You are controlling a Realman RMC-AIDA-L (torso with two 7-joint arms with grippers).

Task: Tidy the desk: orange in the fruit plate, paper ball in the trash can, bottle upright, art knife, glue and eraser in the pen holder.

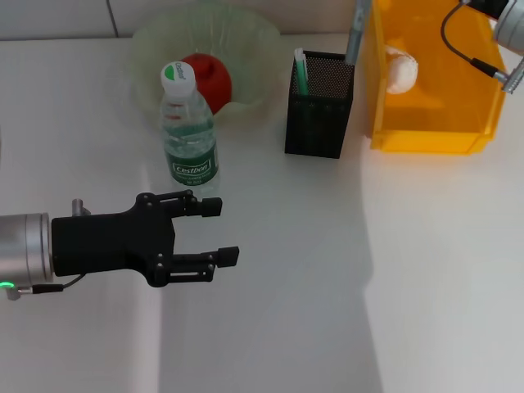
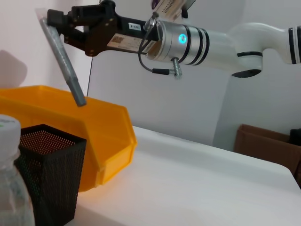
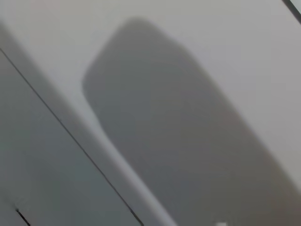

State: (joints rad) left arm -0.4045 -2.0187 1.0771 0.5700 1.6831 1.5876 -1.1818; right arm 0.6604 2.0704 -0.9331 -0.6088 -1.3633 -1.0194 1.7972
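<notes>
My right gripper hangs above the black mesh pen holder, shut on a slim grey art knife that points down toward the holder; the knife also shows in the head view. A green-and-white stick, seemingly the glue, stands in the holder. The bottle stands upright. Behind it the orange lies in the pale-green fruit plate. The paper ball lies in the orange-yellow trash can. My left gripper hovers open in front of the bottle. The eraser is hidden.
The trash can stands right beside the pen holder at the back right of the white table. A brown cardboard box sits beyond the table's far edge. The right wrist view shows only a blurred grey surface.
</notes>
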